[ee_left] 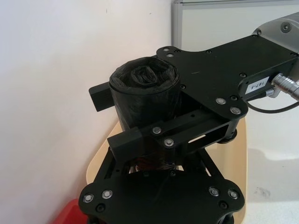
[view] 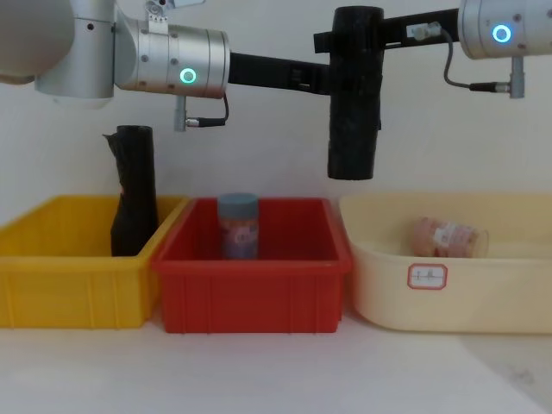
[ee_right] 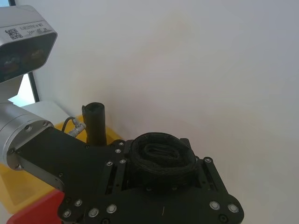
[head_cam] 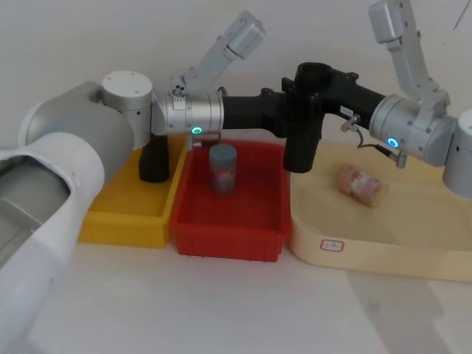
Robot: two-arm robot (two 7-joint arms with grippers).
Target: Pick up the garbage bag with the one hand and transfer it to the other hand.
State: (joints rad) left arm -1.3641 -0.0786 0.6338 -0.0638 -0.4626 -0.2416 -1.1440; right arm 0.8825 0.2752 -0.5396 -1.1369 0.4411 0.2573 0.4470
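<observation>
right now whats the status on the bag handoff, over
Left gripper and right gripper both closed on the garbage bag, upright in mid-air. It hangs above the seam between red bin and cream tray. Nothing in the way.

Thick black garbage bag roll, upright, held in mid-air.

You had both arms raised and level, meeting mid-air: the one hand reached from the left, the other hand from the right, fingers of both clamped.
</observation>
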